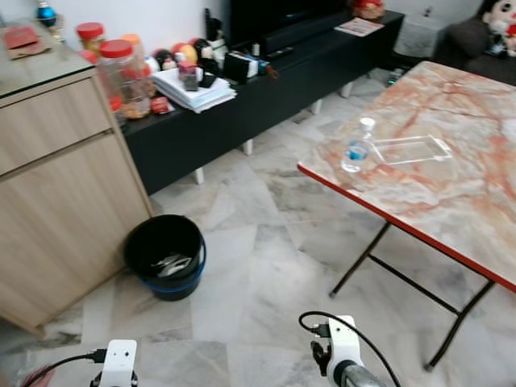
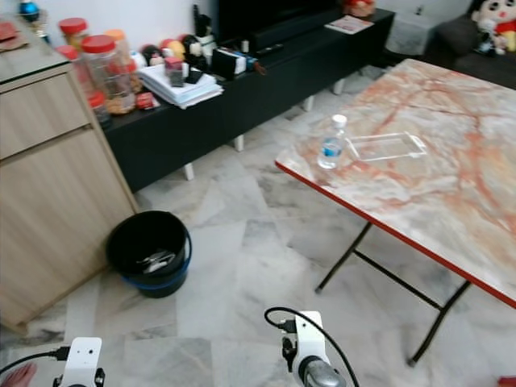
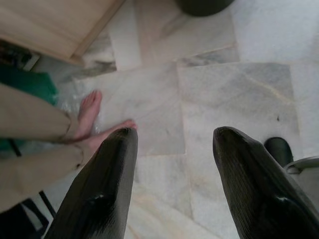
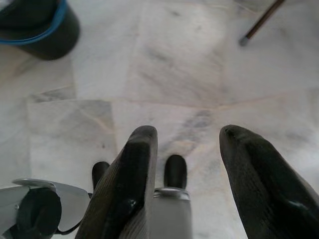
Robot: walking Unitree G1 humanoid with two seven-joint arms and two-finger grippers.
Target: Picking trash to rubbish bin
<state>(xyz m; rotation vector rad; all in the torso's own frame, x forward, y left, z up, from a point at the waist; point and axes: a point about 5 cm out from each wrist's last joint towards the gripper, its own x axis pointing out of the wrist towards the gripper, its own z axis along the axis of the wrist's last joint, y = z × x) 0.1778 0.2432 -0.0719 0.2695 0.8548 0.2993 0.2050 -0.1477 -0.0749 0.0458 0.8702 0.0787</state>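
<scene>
Marble floor (image 1: 266, 242) takes up most of the head views, with a wood cabinet (image 1: 56, 201) on the robot's left and a long black TV bench (image 1: 266, 72) along the far wall, cluttered with jars, papers and small items. On the right stands a folding table (image 1: 451, 185) with a marble-pattern top and red edge. The bin (image 1: 165, 256) — black, blue band near the rim — sits on the floor just beside the cabinet's corner, with a few scraps already inside. On the table near its left edge stands a bottle (image 1: 356, 147), clear plastic with a white cap, upright, and just beside it a clear flat tray (image 1: 411, 149) (could be a lid, can't tell). Both arms hang low at the bottom of the head views. Left gripper (image 3: 172, 164) has its fingers spread apart over bare floor and holds nothing; a person's bare feet (image 3: 94, 122) are close by it in the left wrist view. Right gripper (image 4: 187, 164) is likewise spread and empty, pointing at the floor, with the bin at the corner of its view. Step, as I read it: approach phase, nothing picked yet. Next move probably calls for stepping toward the table and raising the right arm to the bottle — it's the likeliest trash — then carrying it across to the bin.
</scene>
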